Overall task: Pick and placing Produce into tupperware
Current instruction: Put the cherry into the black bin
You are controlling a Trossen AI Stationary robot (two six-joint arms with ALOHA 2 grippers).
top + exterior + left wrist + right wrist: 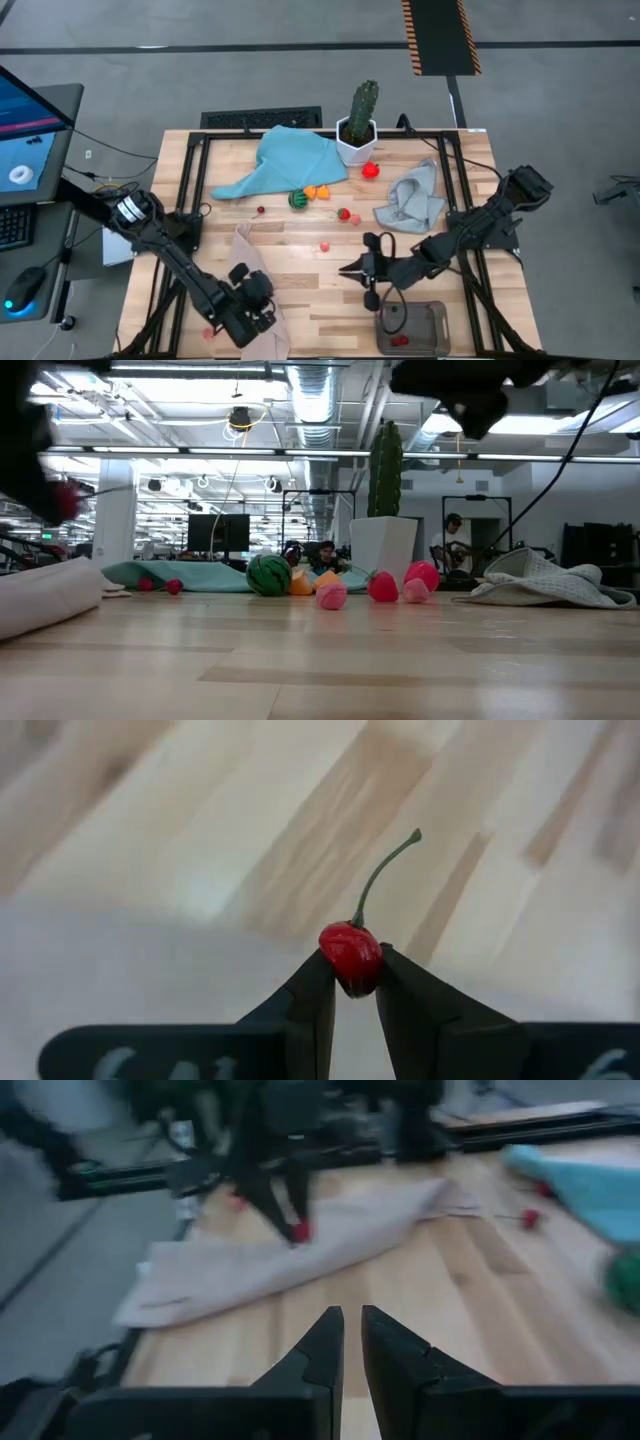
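High view: Since the left gripper point(228, 318) is low at the near left of the table point(300, 290), over the beige cloth point(258, 300), and the tupperware point(412, 328) sits at the near right edge, the red cherry has a long way to ride — a bump or a fast swing could shake it loose.
High view, right arm: The right gripper point(352, 268) hangs over the bare wood, just beside the tub, and could get in the way of the drop.
High view, the rest: More produce point(345, 214) lies in the middle, near the teal cloth point(285, 160), the grey cloth point(412, 200) and the cactus point(360, 112).
Low view: The green striped ball point(268, 575) and pink fruits point(331, 595) sit far back on the wood; the arms are only dark blurs up top.
Left wrist view: The fingertips point(318, 982) pinch only the bottom of the cherry point(350, 955) — its stem sticks up, so it could tip and slip out.
Right wrist view: The right fingers point(325, 1342) are almost pressed together and hold nothing, pointing across at the other arm.
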